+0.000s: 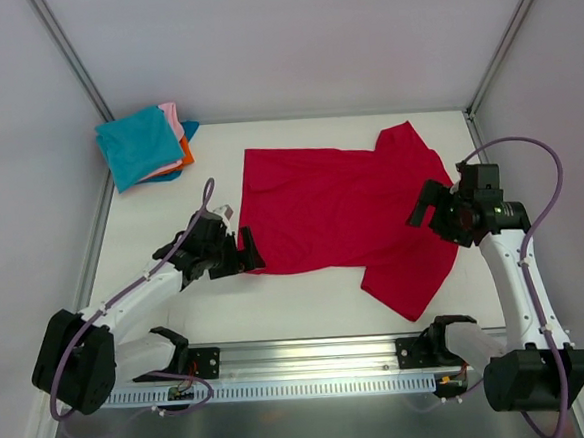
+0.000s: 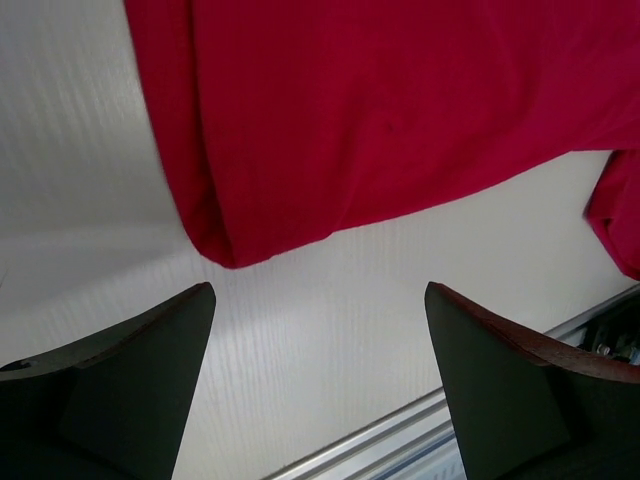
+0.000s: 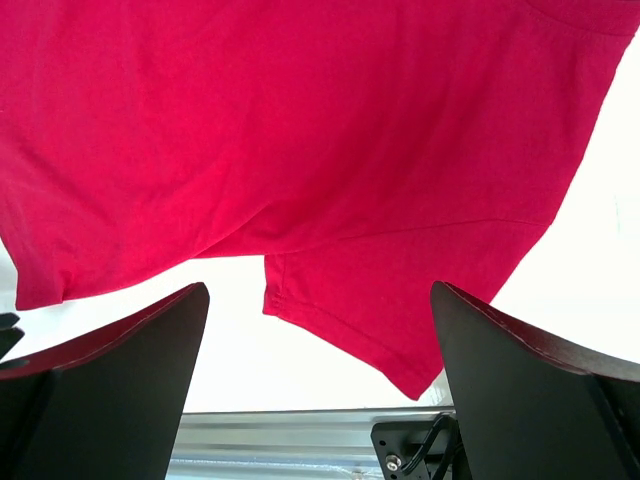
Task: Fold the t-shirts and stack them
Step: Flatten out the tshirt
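On the white desk (image 1: 308,298) my two hands, left hand (image 1: 242,255) and right hand (image 1: 424,207), stand spread apart and empty beside the soft, flat red cloth t-shirt (image 1: 342,210), whose far sleeve my wrist views cut off.

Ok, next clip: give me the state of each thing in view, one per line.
red t-shirt: spread flat on the table, unfolded, both sleeves out, not held.
stack of folded t-shirts: piled at the far left corner, teal one on top, pink, orange and blue edges showing beneath.
left tool: open, empty, at the shirt's near left corner.
right tool: open, empty, above the shirt's sleeve end.
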`<state>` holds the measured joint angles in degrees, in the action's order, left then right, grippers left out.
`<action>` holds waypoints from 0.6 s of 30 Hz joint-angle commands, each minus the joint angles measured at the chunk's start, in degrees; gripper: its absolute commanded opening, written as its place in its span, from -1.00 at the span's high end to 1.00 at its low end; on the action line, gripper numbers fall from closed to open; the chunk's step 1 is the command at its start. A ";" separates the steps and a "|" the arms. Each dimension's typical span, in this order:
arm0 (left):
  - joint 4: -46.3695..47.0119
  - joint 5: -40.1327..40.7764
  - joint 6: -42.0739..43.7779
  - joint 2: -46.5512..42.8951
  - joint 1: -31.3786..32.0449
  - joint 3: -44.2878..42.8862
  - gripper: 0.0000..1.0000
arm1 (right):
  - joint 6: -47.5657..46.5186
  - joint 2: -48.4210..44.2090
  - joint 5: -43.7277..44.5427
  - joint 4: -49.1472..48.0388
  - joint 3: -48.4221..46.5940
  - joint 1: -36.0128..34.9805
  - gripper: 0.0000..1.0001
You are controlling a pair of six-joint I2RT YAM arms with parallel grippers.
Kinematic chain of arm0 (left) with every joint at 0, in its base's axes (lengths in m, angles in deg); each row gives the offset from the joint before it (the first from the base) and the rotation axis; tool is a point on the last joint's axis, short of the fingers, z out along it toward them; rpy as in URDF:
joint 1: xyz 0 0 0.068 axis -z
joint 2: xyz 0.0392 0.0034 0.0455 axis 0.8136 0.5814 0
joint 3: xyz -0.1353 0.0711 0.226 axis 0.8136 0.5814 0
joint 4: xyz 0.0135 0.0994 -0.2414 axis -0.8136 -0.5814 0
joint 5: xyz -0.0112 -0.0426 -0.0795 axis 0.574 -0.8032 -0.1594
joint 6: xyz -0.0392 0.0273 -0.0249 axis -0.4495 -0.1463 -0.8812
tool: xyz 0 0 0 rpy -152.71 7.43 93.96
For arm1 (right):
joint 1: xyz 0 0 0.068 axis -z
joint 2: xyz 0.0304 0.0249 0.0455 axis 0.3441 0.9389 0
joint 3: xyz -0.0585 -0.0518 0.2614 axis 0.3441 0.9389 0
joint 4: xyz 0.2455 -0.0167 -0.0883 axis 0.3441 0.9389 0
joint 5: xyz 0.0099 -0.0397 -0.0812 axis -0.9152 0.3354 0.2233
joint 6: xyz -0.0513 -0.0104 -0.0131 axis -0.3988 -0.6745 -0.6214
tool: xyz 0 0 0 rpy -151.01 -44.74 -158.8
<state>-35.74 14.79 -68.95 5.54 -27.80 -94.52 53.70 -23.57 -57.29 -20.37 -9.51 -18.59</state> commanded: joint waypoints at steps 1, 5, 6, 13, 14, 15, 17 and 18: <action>7.02 -0.91 1.46 3.52 0.33 0.10 -0.76 | -1.23 -1.83 -1.19 0.51 0.30 0.30 -0.99; 9.66 -0.91 1.72 6.52 0.24 0.27 -0.76 | -1.58 -1.66 -1.37 0.77 0.04 0.30 -0.99; 10.02 -0.91 1.81 6.96 0.33 0.28 -0.72 | -1.58 -1.57 -1.54 0.95 -0.05 0.30 -0.99; 11.34 -1.26 2.87 12.15 0.33 -0.78 -0.21 | -1.58 -1.31 -2.24 0.86 -0.05 0.30 -0.99; 11.51 -1.52 2.87 12.15 0.33 -0.78 -0.07 | -1.49 -1.22 -2.24 0.86 0.04 0.30 -0.99; 11.51 -1.52 2.87 12.15 0.24 -0.78 0.10 | -1.58 -1.22 -2.33 0.69 0.12 0.30 -0.99; 10.99 -1.35 2.95 11.45 0.24 -1.04 0.68 | -1.58 -1.13 -2.07 0.77 0.30 0.30 -0.99; 10.47 -1.00 3.04 10.75 0.24 -1.22 0.90 | -1.58 -1.04 -2.16 0.68 0.48 0.30 -0.99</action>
<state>-26.32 14.26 -66.98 17.65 -27.80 -94.54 52.85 -24.21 -58.65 -20.30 -9.40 -18.59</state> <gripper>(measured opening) 0.105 0.993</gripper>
